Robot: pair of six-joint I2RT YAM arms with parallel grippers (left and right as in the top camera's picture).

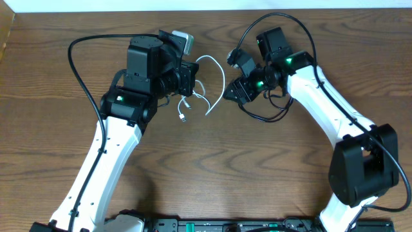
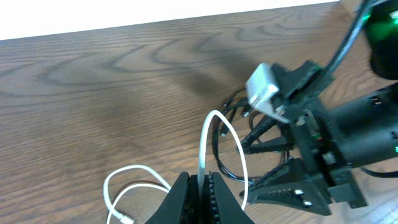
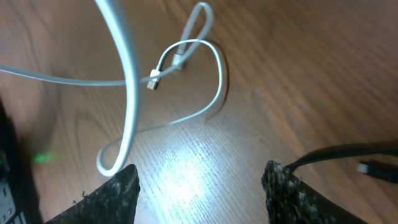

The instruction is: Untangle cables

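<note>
Here's the left hand [image 2: 200, 184], jaws pinched tight on the thin white cable [image 2: 203, 134]. The cord rises straight out of the closed fingertips, arches over and drops back to the brown wood-grain tabletop [image 1: 212, 167]. In the left wrist view, more of the white cord lies in a loose round loop at the lower left. From overhead, the white cable sweeps in a curve between the two hands. One small silver plug end [image 1: 182, 117] rests on the wood just below the left hand, and a narrow folded bend reaches toward the right one. Over to the right hand [image 3: 199, 186]: its jaws stand apart, bare wood between them, nothing gripped. It hovers just beside the white cord, whose strands cross each other ahead of the fingertips in its wrist view, a plug tip lying inside one loop. The thin black cable [image 3: 333, 152] runs up to the finger on the right of that view, touching or passing behind it, hard to tell which. Its small plug end lies off at the frame's right edge.
</note>
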